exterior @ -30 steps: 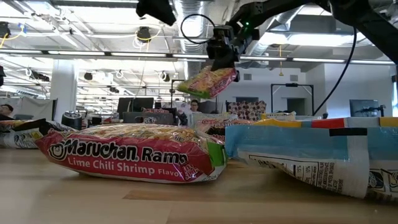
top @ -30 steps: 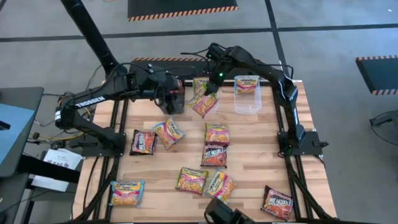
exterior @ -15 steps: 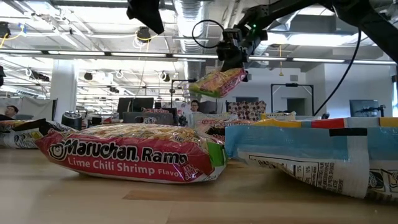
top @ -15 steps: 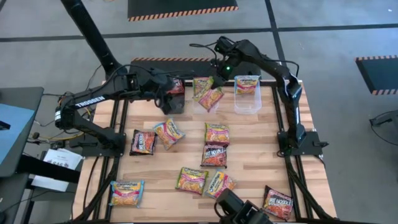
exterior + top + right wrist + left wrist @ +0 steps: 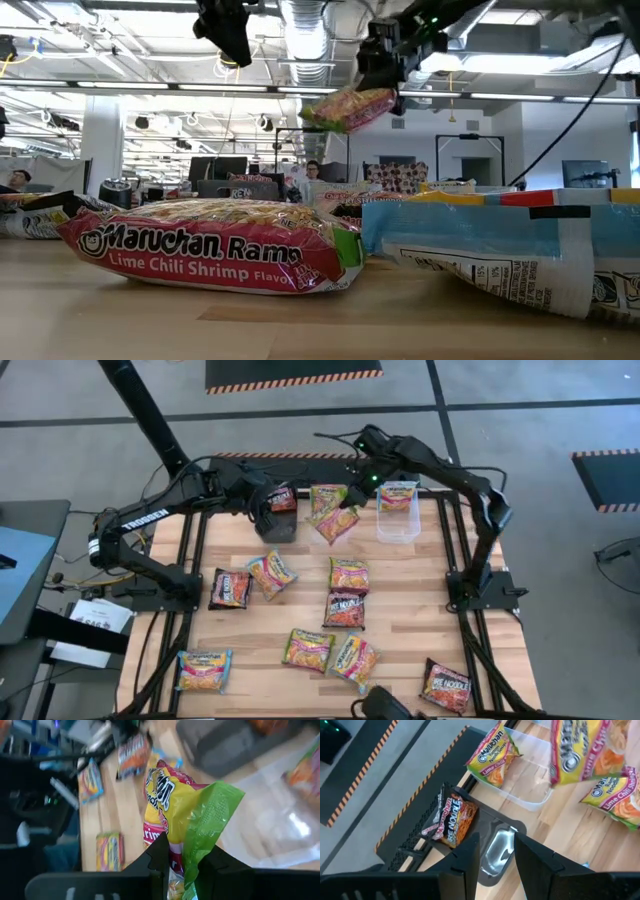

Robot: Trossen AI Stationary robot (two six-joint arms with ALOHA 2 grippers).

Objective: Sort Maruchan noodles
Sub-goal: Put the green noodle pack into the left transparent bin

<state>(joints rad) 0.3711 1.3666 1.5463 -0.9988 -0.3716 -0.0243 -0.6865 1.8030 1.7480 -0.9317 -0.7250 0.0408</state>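
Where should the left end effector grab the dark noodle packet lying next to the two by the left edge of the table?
The dark packet lies flat on the table, its right edge against the yellow packet. Probably best to come straight down from above and pinch the free left short edge, where the crimped seam gives the fingers something thin to close on, away from its neighbour.

Dark packet (image 5: 451, 817) in black tub (image 5: 427, 836); fingers (image 5: 468, 856) apart, seemingly empty.

"Maruchan Ramen Lime Chili Shrimp Flavor" on the nearest packet (image 5: 210, 245); "TROSSEN" on left arm (image 5: 140, 520)
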